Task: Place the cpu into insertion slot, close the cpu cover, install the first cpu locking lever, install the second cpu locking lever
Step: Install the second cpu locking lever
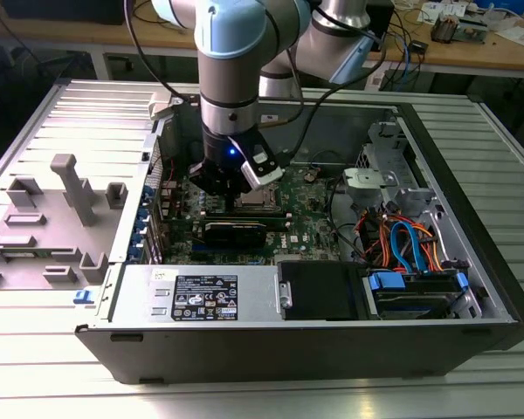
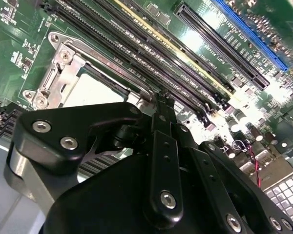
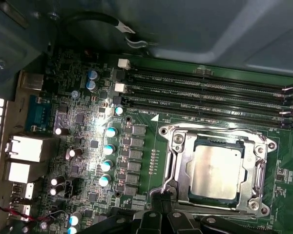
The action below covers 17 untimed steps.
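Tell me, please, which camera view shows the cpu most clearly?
The first wrist view: the cpu shows nearly whole, seated in the insertion slot. In the second wrist view the gripper covers part of it. In the exterior view it is a small patch beside the arm.

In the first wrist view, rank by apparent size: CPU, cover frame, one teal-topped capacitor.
1. Silvery square metal cpu cover frame
2. Silvery-grey square cpu within its window
3. Small teal-topped cylindrical capacitor

Arm [image 1: 231, 61] vertical, pincer [image 1: 223, 179] pointing down
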Motion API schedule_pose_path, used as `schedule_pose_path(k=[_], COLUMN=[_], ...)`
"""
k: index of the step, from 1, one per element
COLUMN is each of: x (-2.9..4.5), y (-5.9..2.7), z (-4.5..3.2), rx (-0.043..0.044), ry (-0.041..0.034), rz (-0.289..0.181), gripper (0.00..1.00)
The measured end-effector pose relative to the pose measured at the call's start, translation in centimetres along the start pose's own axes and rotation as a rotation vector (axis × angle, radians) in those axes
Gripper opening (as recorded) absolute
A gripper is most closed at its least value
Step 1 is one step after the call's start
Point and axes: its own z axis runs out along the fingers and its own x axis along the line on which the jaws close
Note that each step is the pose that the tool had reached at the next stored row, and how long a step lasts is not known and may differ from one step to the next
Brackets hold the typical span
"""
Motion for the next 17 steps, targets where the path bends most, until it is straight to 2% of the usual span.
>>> schedule_pose_path(k=[7, 14, 17], x=[0.01, -0.01, -0.01], y=[0.04, 0.11, 0.14], z=[0.14, 0.4, 0.52], rx=[-0.0115, -0.0291, -0.0248], ry=[-0.0013, -0.0035, -0.0026], rz=[-0.009, -0.025, -0.03], gripper=[0.11, 0.11, 0.11])
